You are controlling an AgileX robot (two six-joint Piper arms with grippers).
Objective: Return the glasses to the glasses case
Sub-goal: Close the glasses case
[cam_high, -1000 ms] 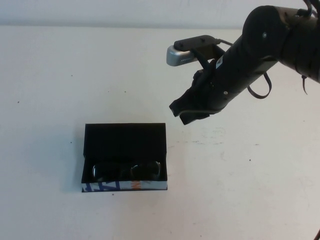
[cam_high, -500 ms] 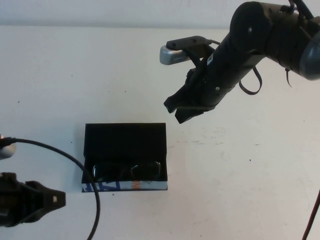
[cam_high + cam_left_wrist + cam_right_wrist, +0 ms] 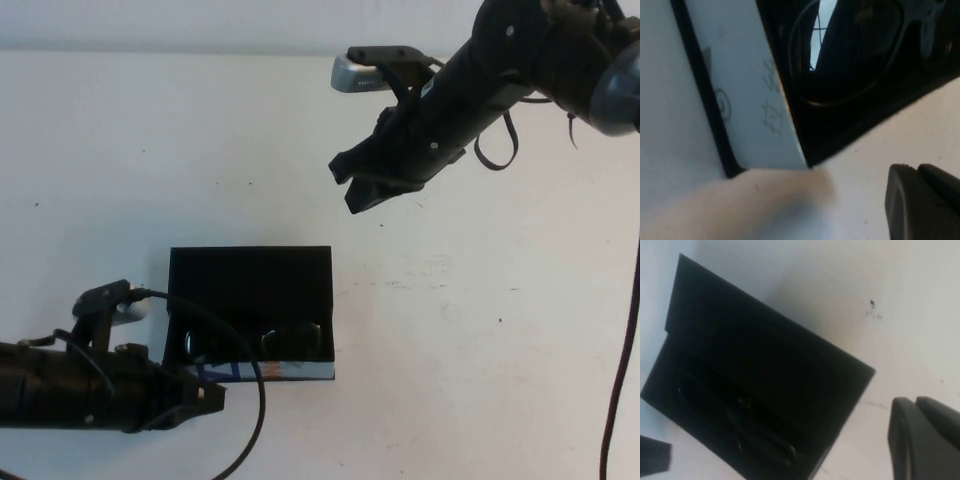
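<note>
The black glasses case lies open on the white table, its flap lid laid back and its printed front edge toward me. The dark-framed glasses lie inside it. My left gripper is shut and empty, low at the case's front left corner. In the left wrist view the glasses and the printed edge fill the frame beside the left gripper. My right gripper is shut and empty, raised behind and right of the case. The right wrist view shows the case below the right gripper.
The left arm's cable loops across the case's front edge. Small dark specks mark the white table.
My left arm has come in from the lower left and reached the case's front left corner. My right arm has drawn back and away from the case. Case and glasses have not moved.
</note>
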